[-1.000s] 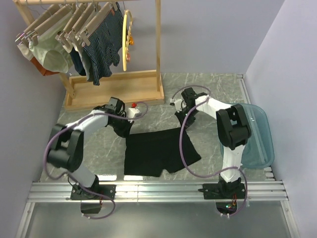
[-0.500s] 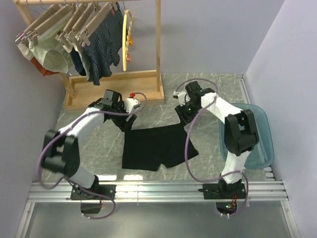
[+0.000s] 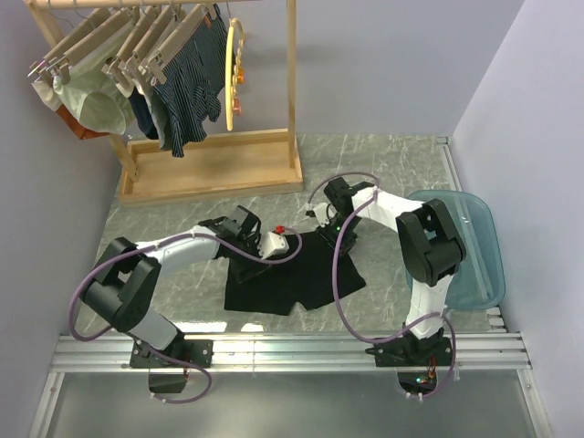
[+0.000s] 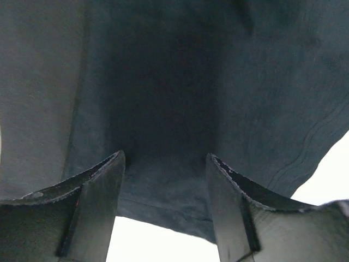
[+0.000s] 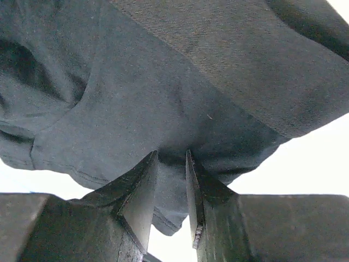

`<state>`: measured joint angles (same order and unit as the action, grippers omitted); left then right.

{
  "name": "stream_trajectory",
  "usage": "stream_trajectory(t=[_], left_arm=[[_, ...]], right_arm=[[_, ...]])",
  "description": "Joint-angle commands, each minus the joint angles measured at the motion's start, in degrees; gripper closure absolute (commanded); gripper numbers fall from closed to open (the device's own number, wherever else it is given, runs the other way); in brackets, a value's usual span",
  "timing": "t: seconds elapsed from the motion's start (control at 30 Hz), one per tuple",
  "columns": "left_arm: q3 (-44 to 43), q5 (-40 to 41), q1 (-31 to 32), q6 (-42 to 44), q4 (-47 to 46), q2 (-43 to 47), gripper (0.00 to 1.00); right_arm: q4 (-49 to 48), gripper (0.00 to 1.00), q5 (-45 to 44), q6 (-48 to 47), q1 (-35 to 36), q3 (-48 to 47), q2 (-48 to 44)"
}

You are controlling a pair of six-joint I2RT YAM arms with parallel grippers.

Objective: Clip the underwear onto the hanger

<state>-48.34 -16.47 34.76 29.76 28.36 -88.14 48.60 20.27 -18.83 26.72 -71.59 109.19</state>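
The black underwear lies flat on the marble table, between the two arms. My left gripper is down at its upper left edge. In the left wrist view that gripper stands open, its fingers astride the hem of the underwear. My right gripper is at the garment's upper right corner. In the right wrist view it is nearly closed, pinching a fold of the underwear. The yellow hanger with orange-red clips hangs on the wooden rack, far from both grippers.
The wooden rack stands at the back left. It carries beige clip hangers with dark striped shorts and pale green underwear. A translucent blue tub sits at the right edge. A metal rail runs along the front.
Both grippers let go of the underwear's top corners. The left then came down and right onto the upper left hem; the right moved over and closed on the upper right corner.
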Motion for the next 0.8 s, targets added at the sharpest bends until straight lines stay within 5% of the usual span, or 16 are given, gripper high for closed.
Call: stream_trajectory(t=[0.0,0.43,0.53,0.77], left_arm=[[2.01,1.96,1.27,3.19,0.64,1.47,0.34],[5.36,0.03,9.36,1.98,11.63,12.98,0.33],[-0.68,0.3,9.36,-3.63,13.55,17.11,0.27],[-31.49,5.74,9.36,-19.46,14.54,20.38,0.18]], right_arm=[[3.33,0.65,-3.66,-2.44,2.1,2.68,-0.29],[6.07,0.62,-2.78,-3.15,9.67,9.81,-7.49],[7.21,0.52,-2.35,-1.57,8.97,5.08,-10.21],[10.55,0.39,1.96,1.95,0.71,-9.52,-14.61]])
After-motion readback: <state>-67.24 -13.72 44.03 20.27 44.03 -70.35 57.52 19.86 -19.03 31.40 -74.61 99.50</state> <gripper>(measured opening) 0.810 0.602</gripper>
